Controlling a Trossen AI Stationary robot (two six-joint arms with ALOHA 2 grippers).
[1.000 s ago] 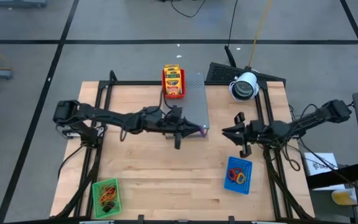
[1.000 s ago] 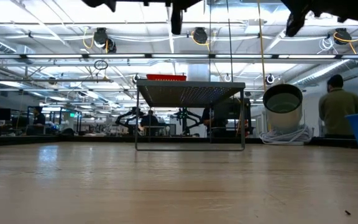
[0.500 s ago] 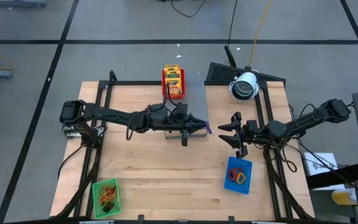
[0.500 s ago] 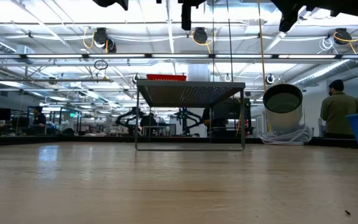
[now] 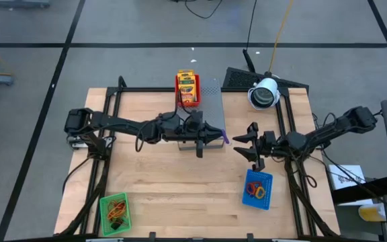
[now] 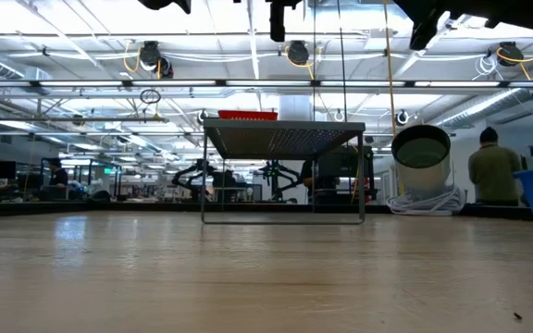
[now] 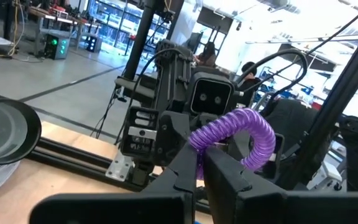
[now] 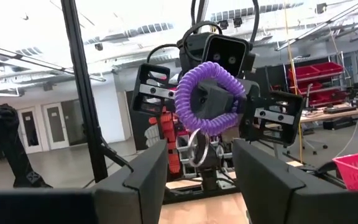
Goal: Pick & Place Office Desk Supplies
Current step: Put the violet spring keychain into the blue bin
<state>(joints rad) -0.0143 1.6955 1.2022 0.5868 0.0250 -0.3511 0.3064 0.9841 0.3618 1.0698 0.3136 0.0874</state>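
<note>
Left gripper (image 5: 219,136): fingers clamped on purple coil band (image 7: 241,134) | Right gripper (image 5: 244,144): fingers apart, facing band, just beside it | Handling: light, springy, deforms easily; grip free loop beyond left fingertips.

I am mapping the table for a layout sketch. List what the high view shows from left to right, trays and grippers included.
green tray → red tray → left gripper, shut on the purple coil band → right gripper, open → blue tray → white roll.
</note>
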